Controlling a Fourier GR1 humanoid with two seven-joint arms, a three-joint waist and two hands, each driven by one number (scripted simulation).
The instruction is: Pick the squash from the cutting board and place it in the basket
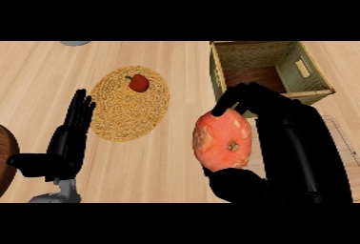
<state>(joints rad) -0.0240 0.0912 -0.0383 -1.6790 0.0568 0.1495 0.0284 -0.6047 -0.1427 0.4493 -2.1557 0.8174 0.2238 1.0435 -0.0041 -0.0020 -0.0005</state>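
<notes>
An orange squash (223, 141) with a pale stem spot is held up off the counter, just left of my right hand (281, 119). That hand's fingers curl over the squash's top and its thumb wraps under the bottom. The woven basket (306, 66) stands at the back right, just beyond the held squash, with its dark brown floor showing. My left hand (69, 138) rests open at the left, fingers straight and pointing up, touching nothing. The cutting board cannot be made out with certainty.
A round woven mat (130, 107) lies left of centre with a small red pepper (138, 83) on its far part. A dark brown round edge (5, 157) shows at the far left. A grey object (75, 43) peeks in at the top.
</notes>
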